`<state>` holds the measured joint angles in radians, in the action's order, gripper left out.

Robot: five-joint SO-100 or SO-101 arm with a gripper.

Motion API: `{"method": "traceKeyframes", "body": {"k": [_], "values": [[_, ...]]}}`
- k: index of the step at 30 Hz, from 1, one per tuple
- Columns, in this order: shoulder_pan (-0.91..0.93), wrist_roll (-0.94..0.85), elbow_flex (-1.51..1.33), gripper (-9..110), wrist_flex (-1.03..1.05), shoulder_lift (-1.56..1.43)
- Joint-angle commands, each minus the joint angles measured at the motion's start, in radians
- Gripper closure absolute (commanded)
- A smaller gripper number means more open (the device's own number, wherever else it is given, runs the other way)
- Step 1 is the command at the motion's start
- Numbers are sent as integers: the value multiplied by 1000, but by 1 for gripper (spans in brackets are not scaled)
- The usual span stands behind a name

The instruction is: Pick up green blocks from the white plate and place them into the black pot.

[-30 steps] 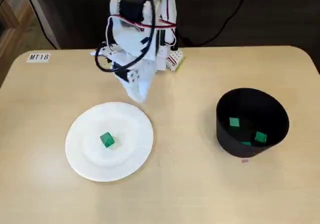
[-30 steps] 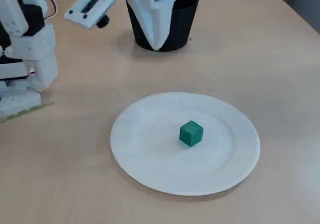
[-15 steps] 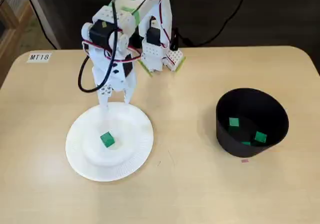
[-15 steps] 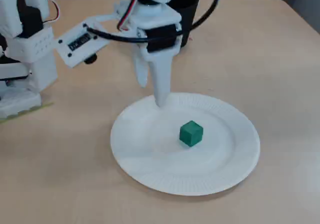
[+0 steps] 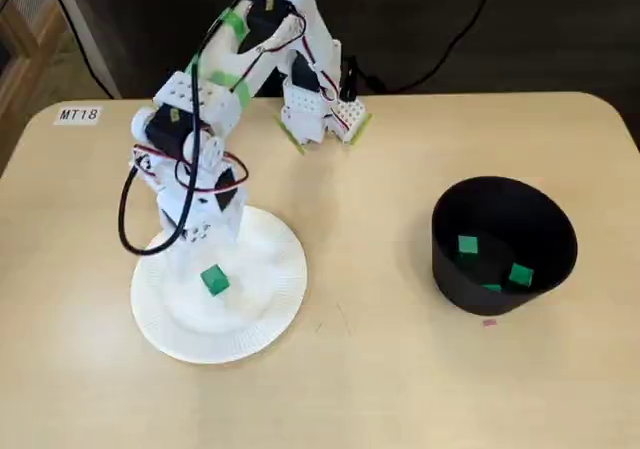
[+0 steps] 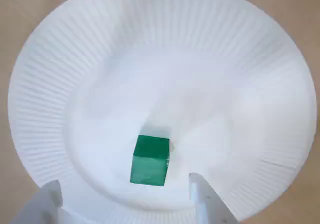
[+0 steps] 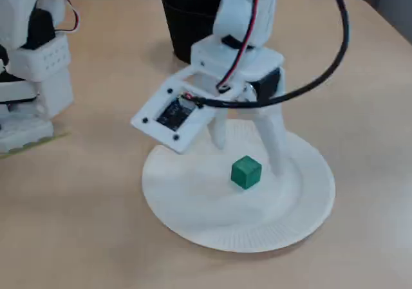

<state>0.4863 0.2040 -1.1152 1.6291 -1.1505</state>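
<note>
**Green block (image 5: 213, 280) straddled on the white plate (image 5: 265, 309), end effector (image 5: 196, 256) spread wide**

First up, a fixed view from above the near edge. The arm leans down from its arm base (image 5: 315, 119) at the far side of the tabletop (image 5: 400, 389). The end effector hangs low over the far left part of the white plate. The green block lies near the plate's middle, right by the white fingers. White on white, the tips are hard to make out here. Over on the right, well apart from the plate, stands the black pot (image 5: 455, 291), and three green blocks (image 5: 468, 245) show inside it. A label (image 5: 78, 115) reading MT18 sits near the far left corner.

Now the wrist view, looking straight down on the white plate (image 6: 165, 49). The green block (image 6: 150, 160) sits low in the picture. Two white fingertips (image 6: 202, 196) poke in from the bottom edge, one on either side of it, wide apart and neither touching it.

And the other fixed view, low and close. The end effector (image 7: 248, 157) is down at the white plate (image 7: 193, 205), jaws wide, holding nothing. One finger comes down behind and left of the green block (image 7: 246, 172), the other just to its right, with a gap showing on both sides. The black pot (image 7: 187, 31) stands behind the arm.
</note>
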Motion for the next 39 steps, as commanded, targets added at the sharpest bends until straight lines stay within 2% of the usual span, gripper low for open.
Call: {"method": "traceKeyframes", "body": {"k": [1, 22, 25, 28, 29, 39], "values": [[6, -11, 60, 66, 20, 3], [2, -21, 57, 70, 28, 100], [-2, -15, 64, 78, 3, 117], [-3, -17, 69, 100, -63, 123], [-3, -15, 71, 104, -78, 127], [-9, -54, 72, 104, -146, 121]]}}
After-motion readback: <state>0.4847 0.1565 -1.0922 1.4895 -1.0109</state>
